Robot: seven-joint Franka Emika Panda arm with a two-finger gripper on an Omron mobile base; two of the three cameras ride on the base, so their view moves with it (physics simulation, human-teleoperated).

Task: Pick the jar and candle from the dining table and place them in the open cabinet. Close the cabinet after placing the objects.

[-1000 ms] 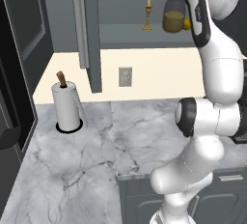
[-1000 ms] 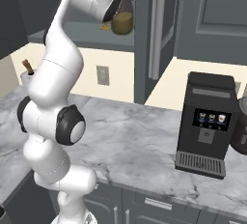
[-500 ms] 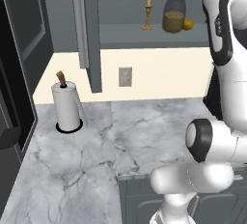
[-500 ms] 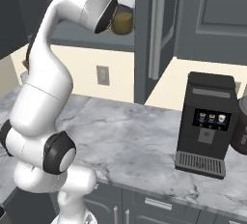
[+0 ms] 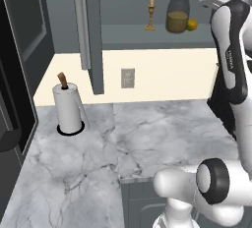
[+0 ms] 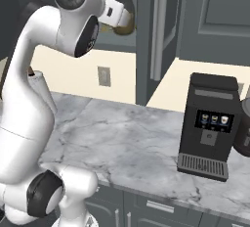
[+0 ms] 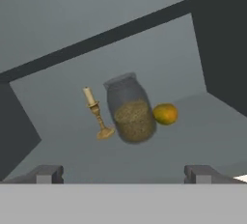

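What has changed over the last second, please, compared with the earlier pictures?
The arm has drawn back from the cabinet: a second ago it covered the shelf beside the jar, and now jar, candle and an orange fruit stand uncovered. The gripper is open and empty, clear of them. Jar, candle, cabinet doors, paper towel roll and coffee machine have not moved.

A rendered home kitchen. A grey-white marble-veined counter (image 5: 162,138) runs under a dark grey-blue wall cabinet (image 5: 93,30) with tall panelled doors, its shelf holding a jar (image 5: 177,14) and a candle (image 5: 151,13). On the counter stand a paper-towel roll (image 5: 68,108) and a black coffee machine (image 6: 209,125); a wall outlet (image 5: 127,78) sits on the cream backsplash, and drawers with silver handles (image 6: 158,206) lie below.
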